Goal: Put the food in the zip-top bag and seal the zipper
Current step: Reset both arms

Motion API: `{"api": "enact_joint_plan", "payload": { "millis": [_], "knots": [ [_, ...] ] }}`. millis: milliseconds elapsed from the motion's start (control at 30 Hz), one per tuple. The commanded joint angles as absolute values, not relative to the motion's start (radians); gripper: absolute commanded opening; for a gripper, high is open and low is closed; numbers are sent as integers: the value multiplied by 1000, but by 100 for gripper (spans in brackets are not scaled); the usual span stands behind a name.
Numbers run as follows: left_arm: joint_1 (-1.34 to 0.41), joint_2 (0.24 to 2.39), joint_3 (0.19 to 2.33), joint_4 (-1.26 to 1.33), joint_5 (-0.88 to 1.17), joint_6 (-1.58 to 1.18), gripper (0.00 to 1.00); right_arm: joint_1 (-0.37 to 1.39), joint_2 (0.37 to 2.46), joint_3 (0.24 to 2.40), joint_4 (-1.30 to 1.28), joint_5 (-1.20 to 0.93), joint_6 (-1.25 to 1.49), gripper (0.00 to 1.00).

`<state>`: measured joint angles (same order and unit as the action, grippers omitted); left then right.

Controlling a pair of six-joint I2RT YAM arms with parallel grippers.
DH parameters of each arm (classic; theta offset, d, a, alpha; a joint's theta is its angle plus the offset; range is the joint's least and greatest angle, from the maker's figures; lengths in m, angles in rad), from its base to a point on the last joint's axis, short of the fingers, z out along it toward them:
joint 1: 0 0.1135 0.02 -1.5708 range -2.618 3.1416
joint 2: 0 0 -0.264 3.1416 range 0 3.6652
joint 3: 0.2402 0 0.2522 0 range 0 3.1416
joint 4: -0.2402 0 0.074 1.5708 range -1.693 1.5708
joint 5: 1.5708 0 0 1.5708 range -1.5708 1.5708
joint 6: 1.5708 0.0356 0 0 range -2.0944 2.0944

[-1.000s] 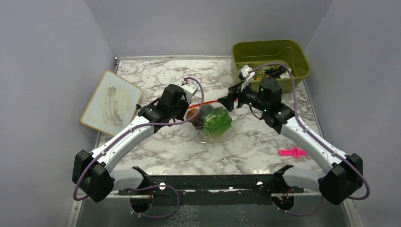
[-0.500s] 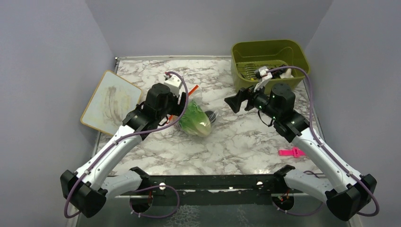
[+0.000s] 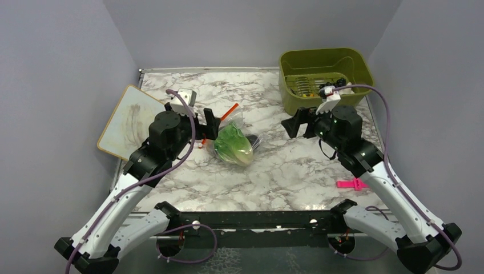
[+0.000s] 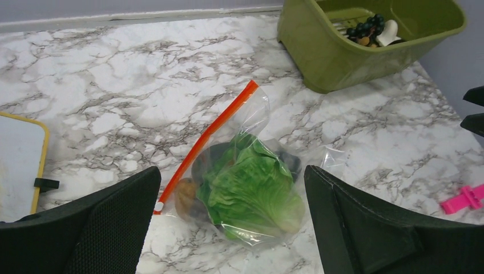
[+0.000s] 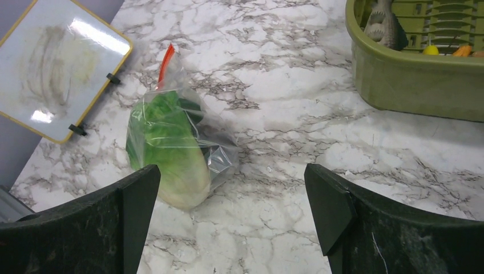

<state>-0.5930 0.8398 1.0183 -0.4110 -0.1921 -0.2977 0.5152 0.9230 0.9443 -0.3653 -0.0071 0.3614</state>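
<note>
The bag [image 4: 258, 111] lay on the surface [image 3: 285, 171] between the left tool [image 3: 209, 124] and right tool [image 3: 295, 121], lettuce [image 4: 251, 185] plus a dark piece [image 4: 288, 161] inside. The bin [image 4: 319, 51] held grapes [image 4: 365, 27], a fish [image 5: 383, 25] and orange bits [image 5: 462, 50]. Both tools gaped wide, gripping nothing.

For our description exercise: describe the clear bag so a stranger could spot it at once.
Start at the marble table. Near its middle lies the zip-top bag. Unlike the rigid olive bin nearby, it is clear and floppy, with an orange-red zipper and lettuce inside.
</note>
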Motion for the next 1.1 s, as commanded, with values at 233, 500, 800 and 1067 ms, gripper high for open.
{"api": "enact_joint_plan", "payload": {
  "millis": [233,500,800,1067],
  "knots": [
    [-591,649,915,-370,-305,-375,99,515,774,1019,-502,102,314,100],
    [-591,566,826,-355,-244,-408,99,514,678,933,-456,89,389,100],
    [-591,546,822,-355,-239,-416,99,515,682,920,-476,116,401,100],
    [-591,558,828,-352,-242,-421,99,515,676,919,-468,119,402,100]
  ]
}}
